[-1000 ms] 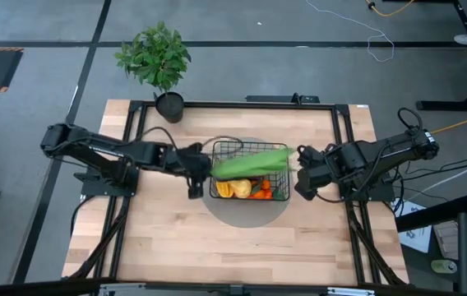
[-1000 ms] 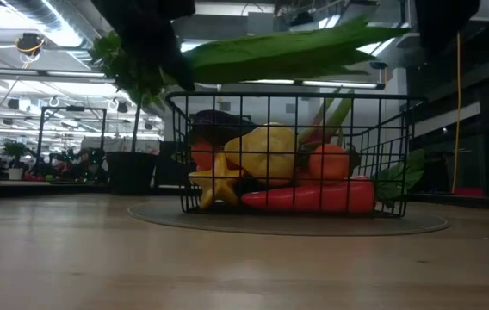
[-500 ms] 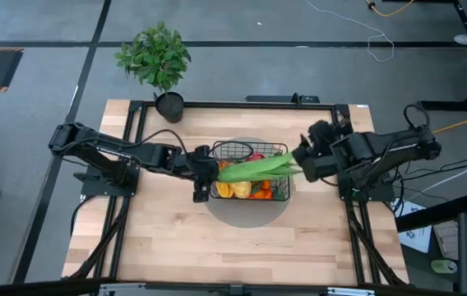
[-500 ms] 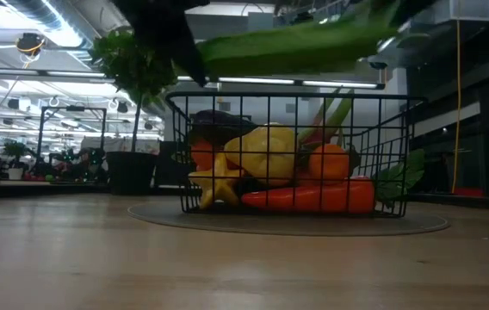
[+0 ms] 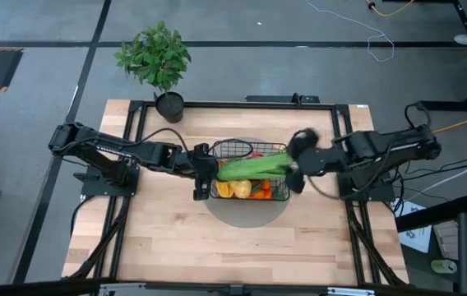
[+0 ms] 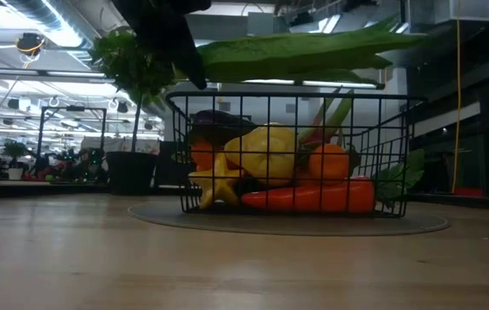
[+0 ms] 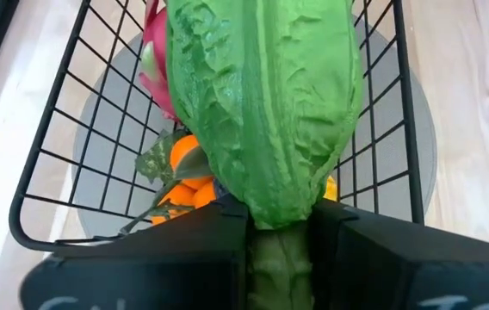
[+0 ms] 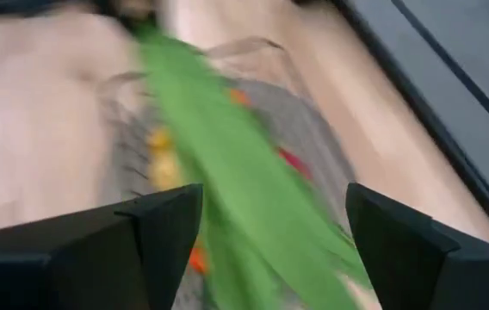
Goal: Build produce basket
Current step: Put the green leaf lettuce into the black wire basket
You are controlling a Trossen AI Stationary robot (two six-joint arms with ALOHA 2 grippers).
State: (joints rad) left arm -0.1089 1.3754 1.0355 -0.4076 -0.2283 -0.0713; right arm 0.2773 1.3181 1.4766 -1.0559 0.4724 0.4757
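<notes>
The left pincer (image 7: pixel 279 237) grips the green bundle (image 5: pixel 252 166) by its stalk above the basket (image 5: pixel 276 196), while the right pincer (image 8: pixel 266 232) gapes empty above its leafy far end.

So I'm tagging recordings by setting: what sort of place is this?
Probably a robotics lab or workshop in a large open hall: a wooden table in a black frame, cables loose on the grey floor, and ceiling strip lights over more workstations beyond.
</notes>
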